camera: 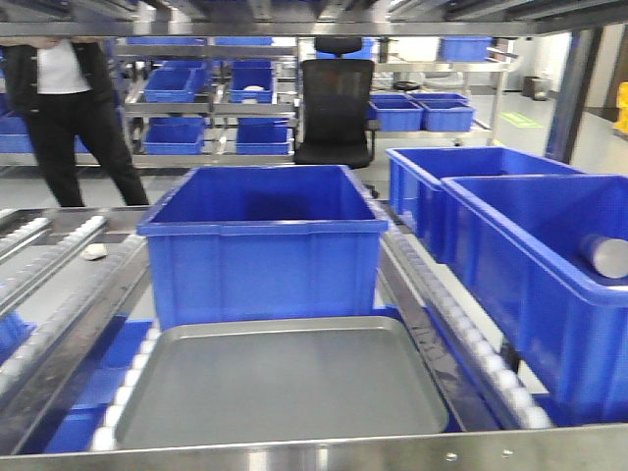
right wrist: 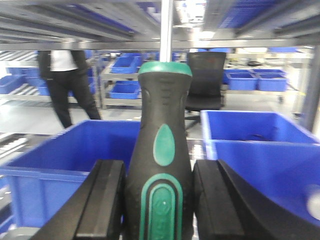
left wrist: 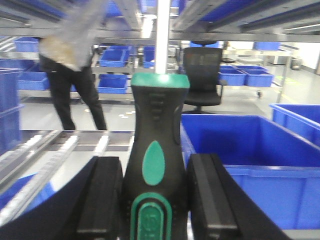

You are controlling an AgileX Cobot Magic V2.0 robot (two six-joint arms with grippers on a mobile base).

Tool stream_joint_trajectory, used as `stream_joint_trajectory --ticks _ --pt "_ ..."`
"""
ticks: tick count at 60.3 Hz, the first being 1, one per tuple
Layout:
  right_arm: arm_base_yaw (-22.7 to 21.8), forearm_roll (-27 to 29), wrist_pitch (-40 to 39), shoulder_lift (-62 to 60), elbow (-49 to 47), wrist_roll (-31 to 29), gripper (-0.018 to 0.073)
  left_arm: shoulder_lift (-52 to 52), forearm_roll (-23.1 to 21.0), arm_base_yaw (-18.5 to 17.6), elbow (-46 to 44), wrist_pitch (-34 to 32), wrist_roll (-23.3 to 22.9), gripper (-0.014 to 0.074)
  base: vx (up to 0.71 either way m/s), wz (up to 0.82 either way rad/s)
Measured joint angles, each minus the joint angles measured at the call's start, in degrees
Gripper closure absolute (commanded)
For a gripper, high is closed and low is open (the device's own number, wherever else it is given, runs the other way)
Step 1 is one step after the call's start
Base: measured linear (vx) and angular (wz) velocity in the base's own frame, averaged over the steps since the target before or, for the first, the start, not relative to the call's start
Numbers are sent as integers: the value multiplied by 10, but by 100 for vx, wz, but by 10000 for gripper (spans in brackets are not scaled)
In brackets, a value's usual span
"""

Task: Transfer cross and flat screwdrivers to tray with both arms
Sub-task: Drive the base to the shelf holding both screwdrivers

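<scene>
In the left wrist view my left gripper point(left wrist: 155, 197) is shut on the black-and-green handle of a screwdriver point(left wrist: 156, 135), its silver shaft pointing straight up. The right wrist view shows the same hold: my right gripper point(right wrist: 158, 200) is shut on the second screwdriver point(right wrist: 164, 145), shaft upward. Both are held high in the air in front of the blue bins. The grey tray point(camera: 285, 385) lies bare at the front of the exterior view, on the roller lane. Neither arm nor either screwdriver shows in the exterior view.
A deep blue bin point(camera: 263, 235) stands right behind the tray. Two more blue bins point(camera: 535, 265) sit to the right, one holding a grey cylinder point(camera: 604, 255). Roller rails point(camera: 59, 294) run on the left. A person point(camera: 69, 108) and a black chair point(camera: 336, 108) are behind.
</scene>
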Motion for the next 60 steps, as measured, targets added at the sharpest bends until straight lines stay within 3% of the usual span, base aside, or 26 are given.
stream_joint_trajectory --ticks 60 --pt "0 0 -1 0 0 0 567 0 0 0 0 0 0 596 0 -4"
